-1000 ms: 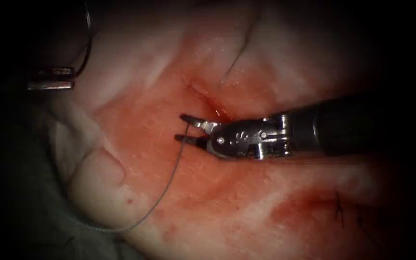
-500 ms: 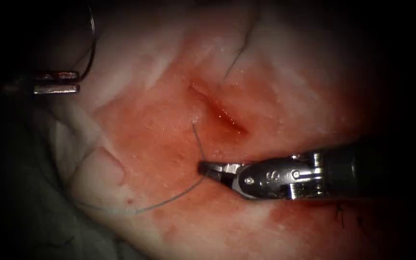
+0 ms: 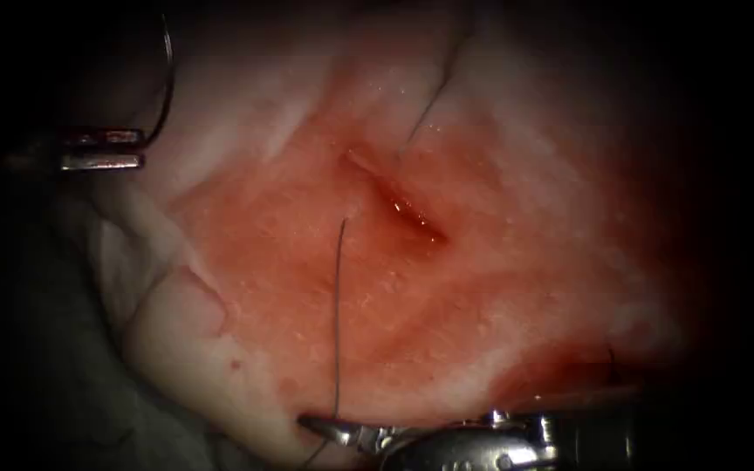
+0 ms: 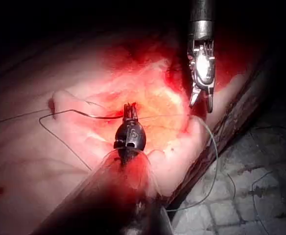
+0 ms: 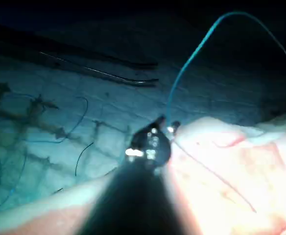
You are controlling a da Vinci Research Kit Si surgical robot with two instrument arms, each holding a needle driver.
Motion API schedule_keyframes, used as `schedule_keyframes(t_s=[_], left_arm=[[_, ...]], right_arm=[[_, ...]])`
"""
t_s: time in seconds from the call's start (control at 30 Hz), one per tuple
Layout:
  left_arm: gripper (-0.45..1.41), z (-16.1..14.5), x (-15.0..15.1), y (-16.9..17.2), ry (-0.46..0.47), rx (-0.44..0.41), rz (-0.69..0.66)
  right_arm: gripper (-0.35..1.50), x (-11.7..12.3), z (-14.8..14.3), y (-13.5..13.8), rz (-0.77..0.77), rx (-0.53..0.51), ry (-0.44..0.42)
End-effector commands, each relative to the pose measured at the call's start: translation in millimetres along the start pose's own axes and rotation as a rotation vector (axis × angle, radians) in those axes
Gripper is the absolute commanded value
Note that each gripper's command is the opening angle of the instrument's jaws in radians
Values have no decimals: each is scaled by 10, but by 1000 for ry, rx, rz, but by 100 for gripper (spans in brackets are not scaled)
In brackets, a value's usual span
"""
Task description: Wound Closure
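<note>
The right claw (image 3: pixel 325 427) is open at the thread (image 3: pixel 339 314) left of the cut (image 3: pixel 399 205). The left claw (image 3: pixel 102 148) is clamped on the needle (image 3: pixel 166 83), off the tissue (image 3: pixel 499 262).

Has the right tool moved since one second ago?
Yes. The right tool, fingers now open at the thread, moved from beside the cut down toward the picture's lower edge.

My right pincer (image 3: pixel 329 429) sits low at the near edge, jaws open; my left pincer (image 3: pixel 102 148) rests far left, jaws closed.
</note>
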Motion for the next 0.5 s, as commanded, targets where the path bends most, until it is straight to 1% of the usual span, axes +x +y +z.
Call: schedule_keyframes(t_s=[0.03,0.07,0.1,0.17,0.2,0.27,0.4,0.5], left_arm=[[-45,6,-5,4,0,-2,-1],[-45,6,-5,4,0,-2,-1],[-45,5,-5,4,-2,-4,-1],[-45,5,-5,4,-2,-5,-1],[-45,4,-5,3,-2,-6,-1],[-45,4,-5,3,-2,-5,-1],[-45,7,-5,4,-1,-5,-1],[-45,10,-8,5,-6,-6,-3]], right_arm=[[96,-6,-3,4,12,-14,-8],[101,-7,-8,10,16,-26,-13],[110,-8,-19,22,17,-48,-18],[110,-11,-26,32,20,-64,-13],[110,-16,-30,44,16,-84,-17],[110,-23,-29,55,10,-113,-30],[110,-42,-14,77,-2,-162,-59],[108,-74,19,116,-10,-208,-87]])
